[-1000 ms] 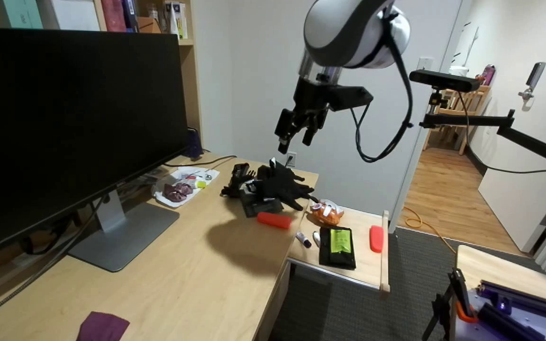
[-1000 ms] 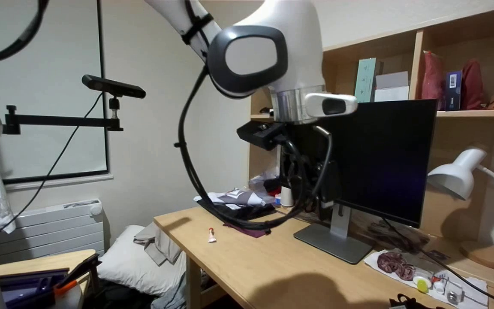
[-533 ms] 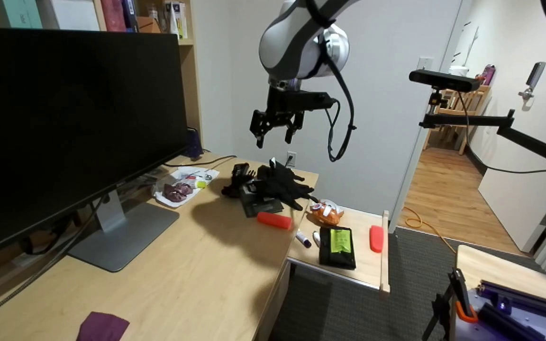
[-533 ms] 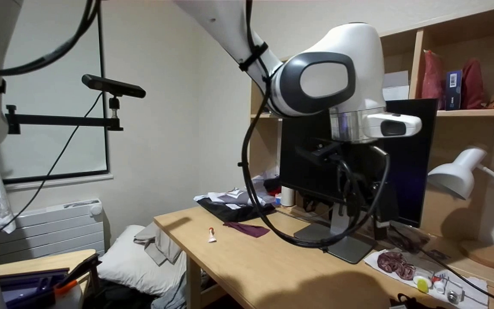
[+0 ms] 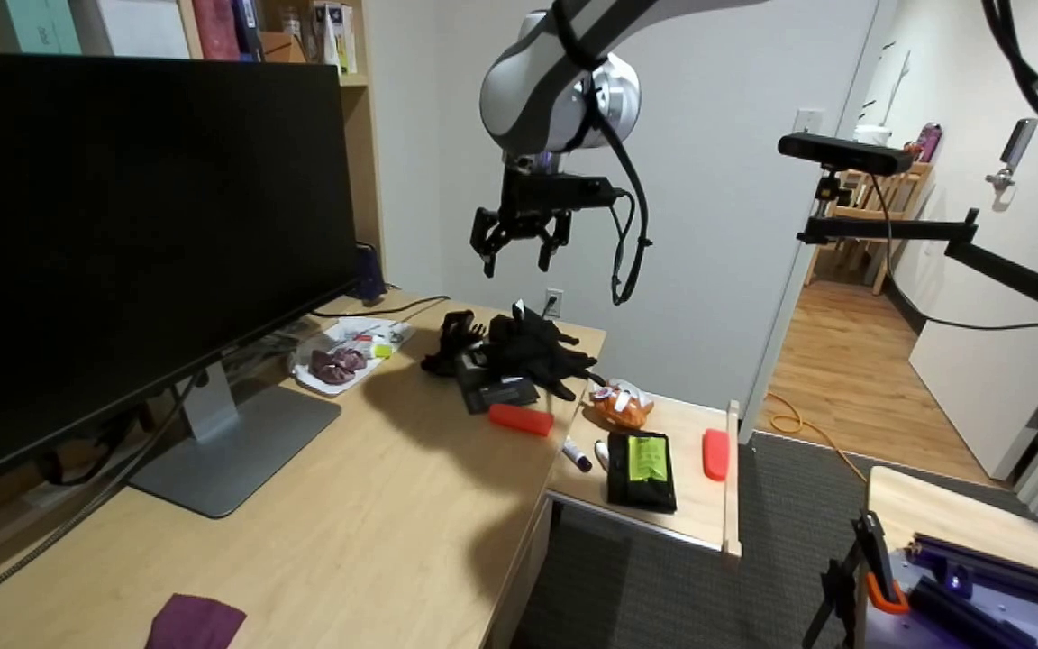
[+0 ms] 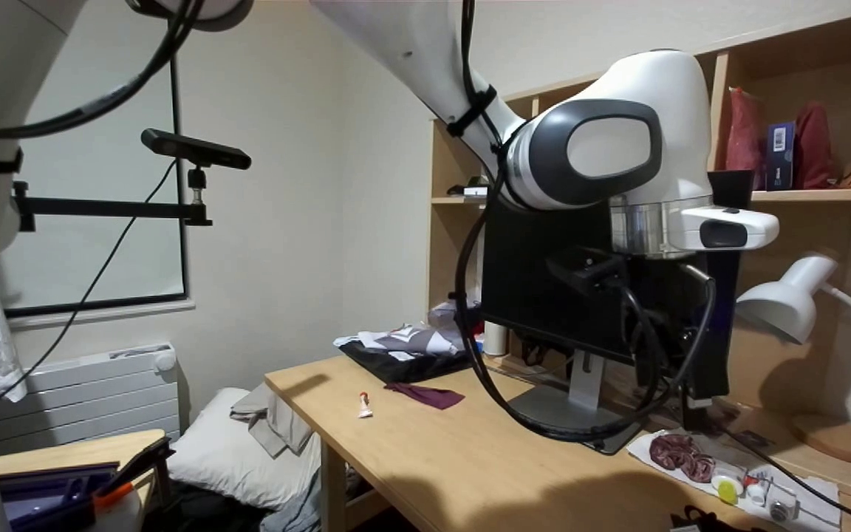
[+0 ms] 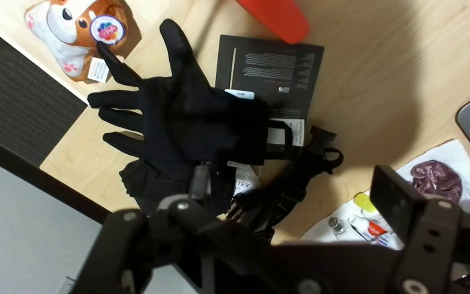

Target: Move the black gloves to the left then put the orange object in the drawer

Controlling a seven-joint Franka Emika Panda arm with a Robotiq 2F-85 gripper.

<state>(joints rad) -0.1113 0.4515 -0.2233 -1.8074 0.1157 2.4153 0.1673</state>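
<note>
The end effector (image 5: pixel 516 261) hangs in the air above the surface (image 5: pixel 393 523), its two fingers spread well apart and holding nothing. Below it, near the corner of the surface, lie the black gloves (image 7: pixel 202 122); the upper one is splayed with its fingers toward the drawer (image 5: pixel 732 505), and it partly covers a flat black box (image 7: pixel 276 65) with printed text. A buckled black strap (image 7: pixel 286 192) lies beside the glove's cuff.

The orange-red bar (image 5: pixel 521 419) rests on the surface near the edge by the drawer. In the wrist view its end overlaps the box's edge; whether they touch, I cannot tell.

The drawer is pulled out and contains a plush dog (image 7: pixel 69 24) with a round tag, a marker (image 5: pixel 577 455), a black pouch (image 5: pixel 641 494) with a lime-green label, and a red piece (image 5: pixel 715 454) along the front wall.

Near the monitor (image 5: pixel 150 243), a white sheet (image 7: pixel 465 166) carries a maroon scrunchie (image 7: pixel 437 181) and some small containers.
</note>
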